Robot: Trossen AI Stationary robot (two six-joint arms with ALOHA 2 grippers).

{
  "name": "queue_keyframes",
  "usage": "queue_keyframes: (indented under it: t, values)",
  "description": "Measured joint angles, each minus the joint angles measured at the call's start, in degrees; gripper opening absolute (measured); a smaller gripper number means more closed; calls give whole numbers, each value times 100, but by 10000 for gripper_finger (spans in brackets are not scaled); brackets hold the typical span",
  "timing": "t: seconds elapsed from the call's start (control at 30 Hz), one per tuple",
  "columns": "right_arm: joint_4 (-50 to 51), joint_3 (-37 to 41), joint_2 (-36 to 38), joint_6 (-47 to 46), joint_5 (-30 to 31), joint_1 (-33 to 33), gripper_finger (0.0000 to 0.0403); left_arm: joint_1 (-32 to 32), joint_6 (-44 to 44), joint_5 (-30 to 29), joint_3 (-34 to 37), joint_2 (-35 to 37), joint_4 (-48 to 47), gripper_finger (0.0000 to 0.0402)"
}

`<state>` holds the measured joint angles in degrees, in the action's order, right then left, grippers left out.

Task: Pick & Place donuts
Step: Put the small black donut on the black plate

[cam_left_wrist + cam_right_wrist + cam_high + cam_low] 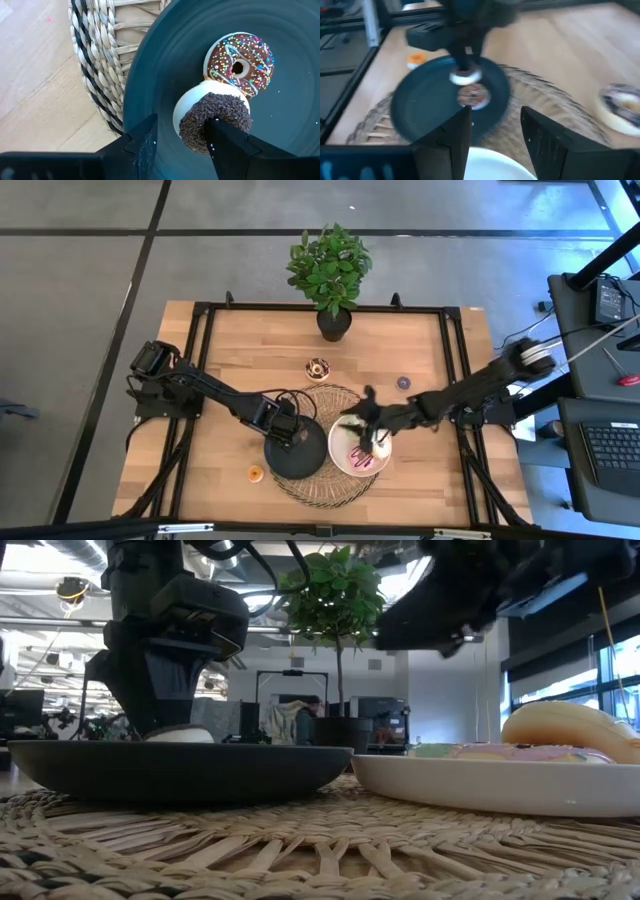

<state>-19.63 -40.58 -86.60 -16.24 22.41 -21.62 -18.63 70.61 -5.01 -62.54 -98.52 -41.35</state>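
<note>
My left gripper [292, 435] [182, 120] is open, pointing down over the black plate [300, 467] [280, 130]. Two donuts lie on that plate. A white donut with dark crumb topping [212, 117] [465, 77] leans on a chocolate sprinkled donut [240, 62] [474, 95]. My right gripper [362, 418] [496, 111] is open and holds nothing, above the far-left rim of the white plate [336, 452] [480, 790]. Pink and cream donuts [358, 458] [545, 745] lie on the white plate. My left gripper comes from above. One finger [225, 145] stands over the crumb-topped middle [200, 125] of the white donut, the other [145, 142] stands beside it over the bare plate. I cannot tell whether the finger touches the donut, which rests on the plate.
Both plates sit on a round woven mat [320, 492] [300, 850]. Loose donuts lie on the wooden table: cream-brown [318, 368], small purple [403, 382], small orange [255, 473]. A potted plant [330, 270] stands at the far edge. Black frame rails run along the table's sides.
</note>
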Motion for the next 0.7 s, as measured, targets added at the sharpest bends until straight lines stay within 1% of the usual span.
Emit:
queue_keyframes:
  t: [0.1,0.33,0.43,0.53,0.63,0.7]
  values:
    - [-229,-422,-638,165,-173,-3,172,0,3,0,0,0,1,157]
    - [-186,-1677,-1795,551,-194,1,172,0,9,73,0,0,-5,159]
    - [-138,-2141,-2178,626,-512,1,172,0,10,207,0,0,-17,159]
    - [-116,-2533,-2528,613,-822,1,172,0,13,214,0,0,-44,159]
    - [19,-2886,-2854,609,-963,1,172,-7,12,177,0,0,-86,161]
    - [302,-3095,-2980,607,-964,1,172,0,38,112,0,0,-85,162]
